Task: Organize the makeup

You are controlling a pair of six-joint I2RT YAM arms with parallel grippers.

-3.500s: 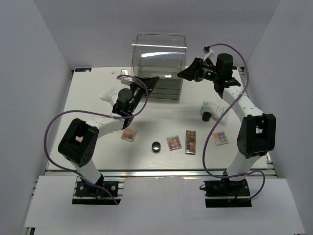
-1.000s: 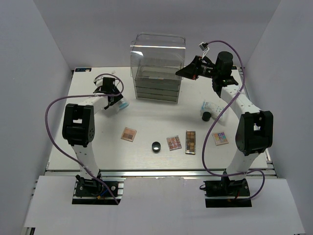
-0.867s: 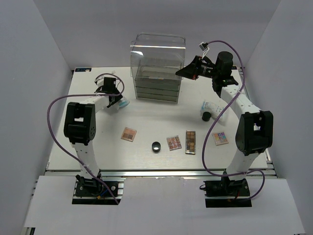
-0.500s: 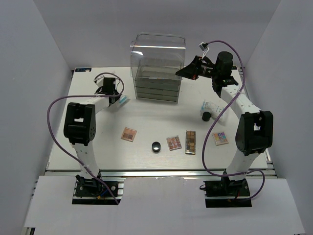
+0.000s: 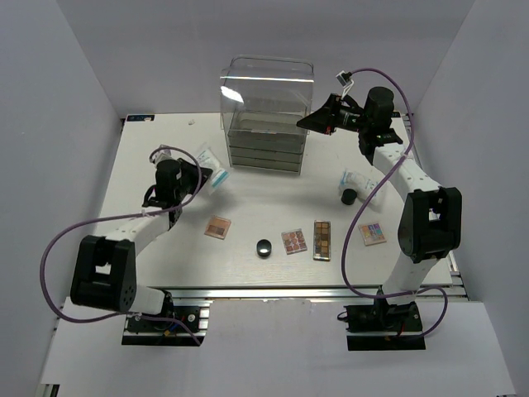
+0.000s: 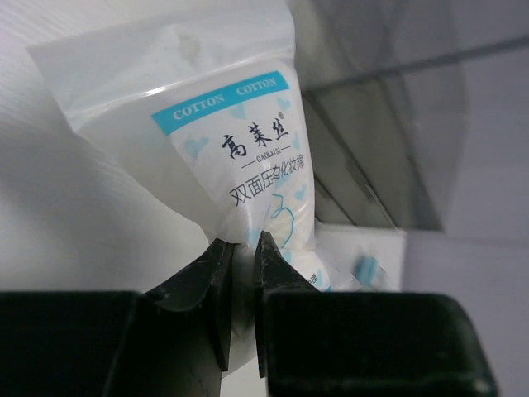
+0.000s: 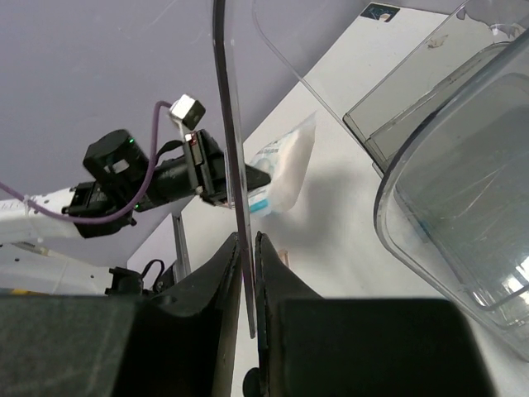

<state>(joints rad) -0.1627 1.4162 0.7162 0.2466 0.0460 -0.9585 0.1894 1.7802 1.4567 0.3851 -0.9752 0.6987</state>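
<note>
From above, the left fingers (image 5: 196,174) are clenched on a white packet (image 5: 213,169) and hold it clear of the tabletop (image 5: 248,194), just left of the clear drawer box (image 5: 266,124). The right fingers (image 5: 312,122) are closed at the box's upper right corner. A second packet (image 5: 358,179) lies on the right side of the tabletop with a small black round piece (image 5: 350,197) against it. Along the near part lie a brown palette (image 5: 217,227), a round black pot (image 5: 264,247), a palette of mixed squares (image 5: 293,241), a long narrow palette (image 5: 321,240) and a small bright palette (image 5: 372,234), all apart from one another.

The left wrist view shows both fingers (image 6: 213,281) pinching the lower edge of the white packet (image 6: 240,141), whose blue band reads COTTON. The drawer box (image 6: 372,157) stands behind it to the right.

In the right wrist view, the fingers (image 7: 221,281) are pressed onto a thin clear panel (image 7: 230,124) that runs up between them. Beyond it, the left arm holds the packet (image 7: 285,165) over the tabletop, and the box's curved clear wall (image 7: 463,207) fills the right side.
</note>
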